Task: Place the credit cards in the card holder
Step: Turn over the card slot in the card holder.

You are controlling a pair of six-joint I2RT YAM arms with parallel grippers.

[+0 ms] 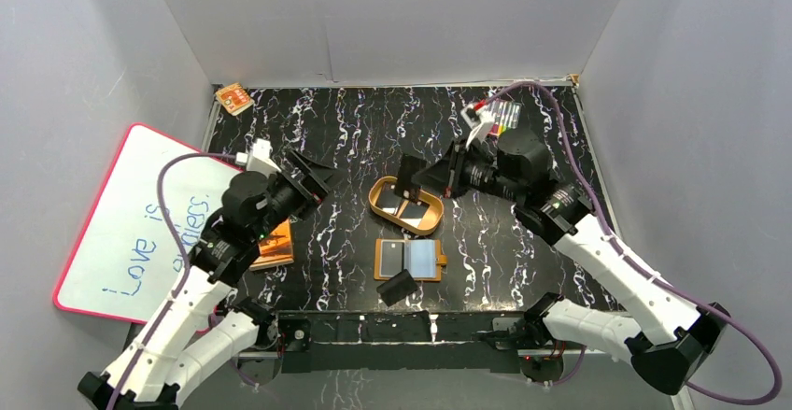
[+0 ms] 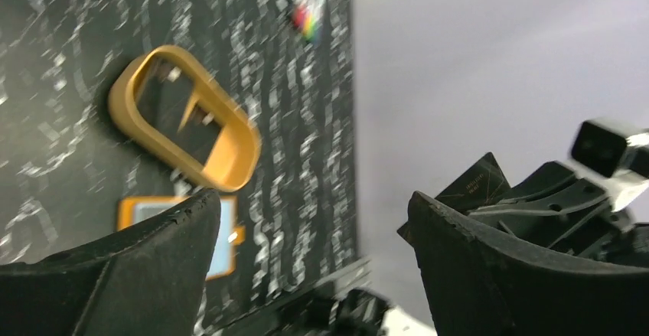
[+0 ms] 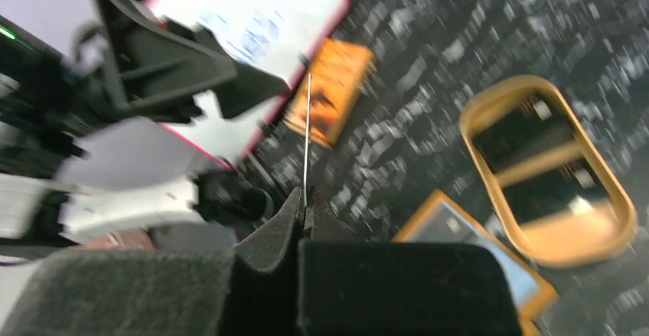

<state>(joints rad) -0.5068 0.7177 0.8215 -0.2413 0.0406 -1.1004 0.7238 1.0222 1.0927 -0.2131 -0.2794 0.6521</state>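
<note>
Cards: one thin flat black card lies nearest, just beside the open orange-brown leather card holder. Farther back, the right gripper pinches a second black card over the tan oval tray. Left gripper: wide open, empty.

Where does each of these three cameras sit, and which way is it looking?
Top: above and behind, looking down on table; both arms show.
Left wrist: faces the tray and right arm; its open fingers show.
Right wrist: faces the left arm; its fingers pinch a card edge-on.
Shared: tray and card holder appear in all three.
</note>
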